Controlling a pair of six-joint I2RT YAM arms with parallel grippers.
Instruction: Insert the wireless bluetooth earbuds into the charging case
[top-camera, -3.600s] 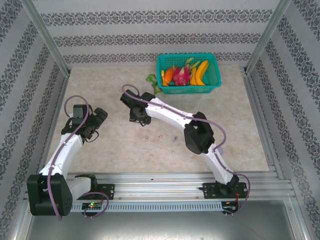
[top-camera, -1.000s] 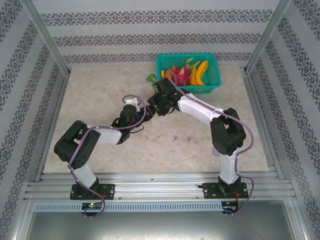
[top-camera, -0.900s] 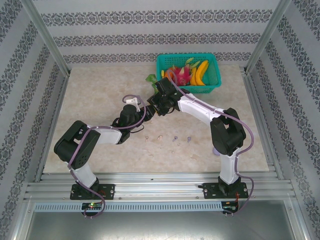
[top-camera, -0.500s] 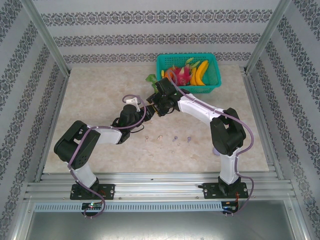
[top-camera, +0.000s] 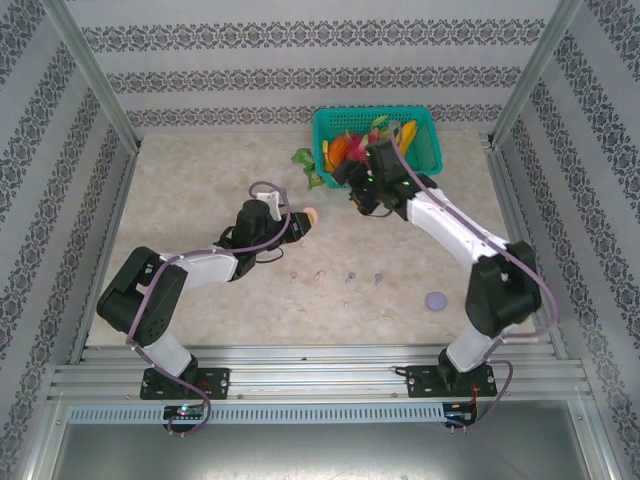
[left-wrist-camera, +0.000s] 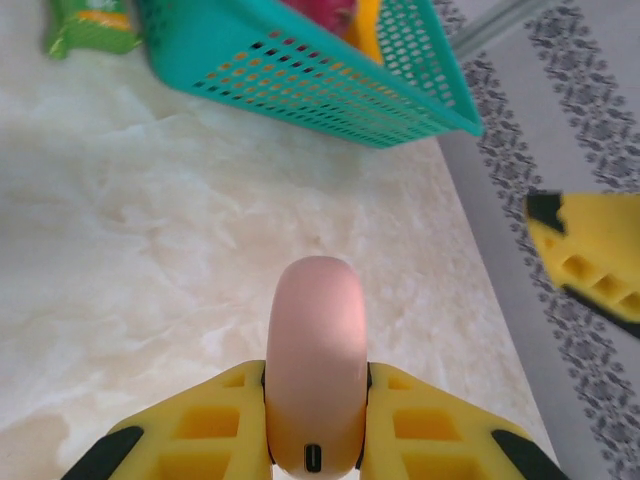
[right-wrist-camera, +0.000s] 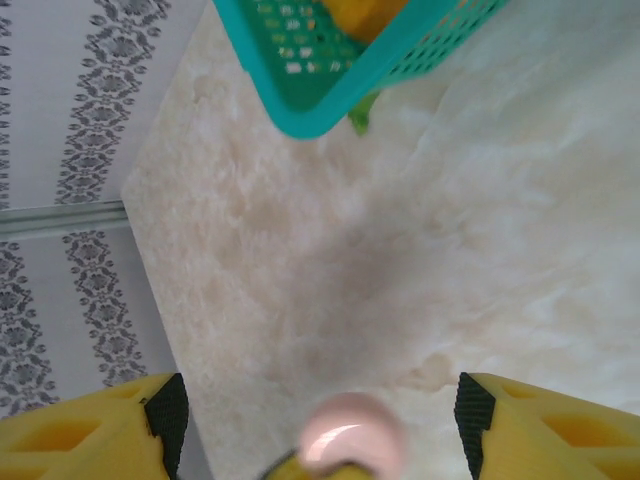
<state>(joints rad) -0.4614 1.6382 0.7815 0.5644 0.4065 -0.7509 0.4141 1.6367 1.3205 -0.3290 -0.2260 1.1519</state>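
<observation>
Left gripper (left-wrist-camera: 315, 378) is clamped on the pink case (left-wrist-camera: 313, 330), held edge-on. The case is closed. Right gripper (right-wrist-camera: 318, 400) has its jaws wide and empty, hovering near the teal basket (right-wrist-camera: 300, 110). 4 earbuds (top-camera: 320, 272) sit in a row mid-bench (top-camera: 200, 180), toward the front edge.

Risk: the case could twist or pop out when right tries to open it.

The marbled table (top-camera: 200, 180) bears teal basket (top-camera: 350, 112), green packet (top-camera: 304, 158), earbuds (top-camera: 350, 277), purple case (top-camera: 436, 299).
</observation>
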